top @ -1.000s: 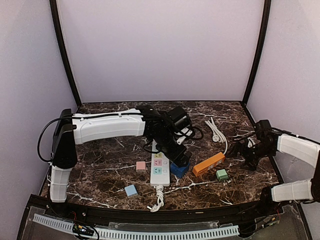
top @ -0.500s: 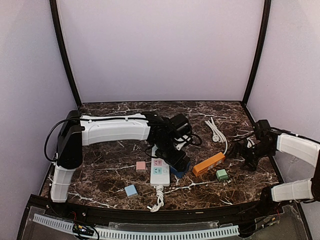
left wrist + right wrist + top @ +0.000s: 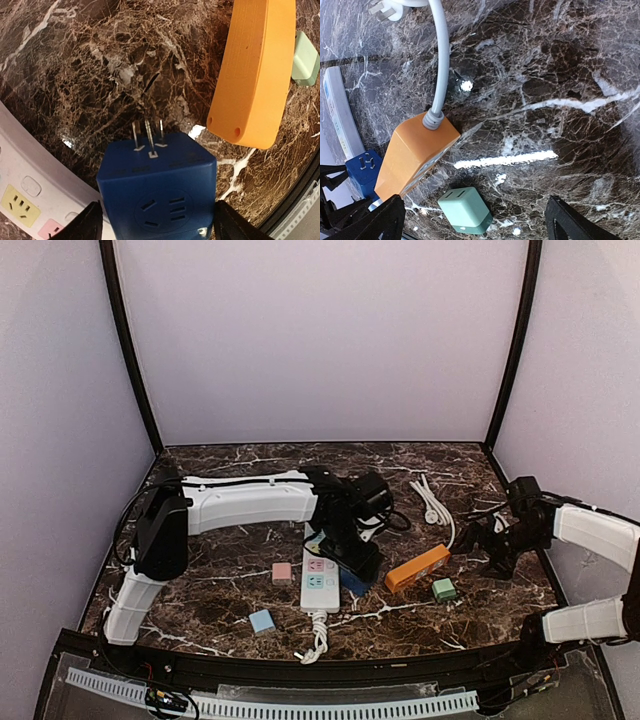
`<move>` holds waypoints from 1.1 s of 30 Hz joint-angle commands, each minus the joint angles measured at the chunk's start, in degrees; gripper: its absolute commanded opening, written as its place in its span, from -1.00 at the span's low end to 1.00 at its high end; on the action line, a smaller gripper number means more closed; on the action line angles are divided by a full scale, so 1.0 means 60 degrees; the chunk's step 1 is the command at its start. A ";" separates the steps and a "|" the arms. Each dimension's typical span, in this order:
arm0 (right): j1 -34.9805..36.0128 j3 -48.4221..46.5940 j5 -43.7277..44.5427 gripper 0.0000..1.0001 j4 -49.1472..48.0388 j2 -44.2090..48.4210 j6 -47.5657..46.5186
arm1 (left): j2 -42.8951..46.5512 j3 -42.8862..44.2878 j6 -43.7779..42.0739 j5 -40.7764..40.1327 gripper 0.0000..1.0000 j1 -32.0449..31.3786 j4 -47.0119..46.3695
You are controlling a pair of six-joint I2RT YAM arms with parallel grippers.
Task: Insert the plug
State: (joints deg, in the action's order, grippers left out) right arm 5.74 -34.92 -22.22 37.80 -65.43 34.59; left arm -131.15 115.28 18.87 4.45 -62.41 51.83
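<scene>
Closing left fingers around blue plug [image 3: 157, 195], beside white power strip [image 3: 22, 172], right fingers [image 3: 367, 225] spread wide

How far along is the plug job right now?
Early. Nothing is plugged in. In hand: the left gripper has a finger on each side of the blue plug, which lies beside the white power strip, but hasn't gripped it yet. Left to do: lift it, aim its prongs at the strip and push it in.
</scene>
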 commanded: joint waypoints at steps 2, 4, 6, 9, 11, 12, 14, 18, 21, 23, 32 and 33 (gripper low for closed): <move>0.0099 -0.0323 0.0070 0.94 0.0028 -0.0199 -0.0050 | -0.0083 0.0223 0.0015 -0.0202 0.44 -0.0013 0.0641; 0.0113 -0.0367 0.0055 0.94 0.0000 -0.0307 -0.0091 | -0.0095 0.0224 0.0038 -0.0222 0.38 -0.0013 0.0671; 0.0120 -0.0425 -0.0022 0.94 -0.0030 -0.0404 -0.0161 | -0.0123 0.0224 0.0058 -0.0211 0.37 -0.0034 0.0680; 0.0142 -0.0521 -0.0130 0.94 -0.0076 -0.0446 -0.0233 | -0.0200 0.0256 0.0083 -0.0213 0.37 -0.0028 0.0678; 0.0153 -0.0523 -0.0128 0.95 -0.0088 -0.0410 -0.0280 | -0.0256 0.0305 0.0102 -0.0212 0.37 -0.0048 0.0699; 0.0164 -0.0516 -0.0118 0.95 -0.0076 -0.0379 -0.0302 | -0.0280 0.0331 0.0104 -0.0232 0.35 -0.0044 0.0710; 0.0156 -0.0470 -0.0121 0.94 -0.0085 -0.0349 -0.0327 | -0.0376 0.0439 0.0119 -0.0262 0.30 -0.0044 0.0782; 0.0157 -0.0406 -0.0182 0.95 -0.0075 -0.0349 -0.0418 | -0.0531 0.0656 0.0135 -0.0265 -0.01 -0.0055 0.0872; 0.0158 -0.0439 -0.0153 0.95 -0.0041 -0.0367 -0.0495 | -0.0577 0.0829 0.0160 -0.0280 -0.32 -0.0047 0.0880; 0.0157 -0.0488 -0.0137 0.95 -0.0005 -0.0363 -0.0541 | -0.0576 0.0945 0.0185 -0.0301 -0.51 -0.0050 0.0924; 0.0160 -0.0642 0.0030 0.96 0.0081 -0.0025 -0.0760 | -0.0527 0.1732 0.0278 -0.0497 -0.78 -0.0051 0.1485; 0.0157 -0.0641 0.0083 0.96 0.0075 0.0065 -0.0768 | -0.0518 0.1799 0.0310 -0.0585 -0.80 -0.0044 0.1550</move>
State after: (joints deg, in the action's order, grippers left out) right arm 6.31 -37.01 -22.87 37.91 -67.11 31.35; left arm -135.13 122.93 20.05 2.79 -62.52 57.58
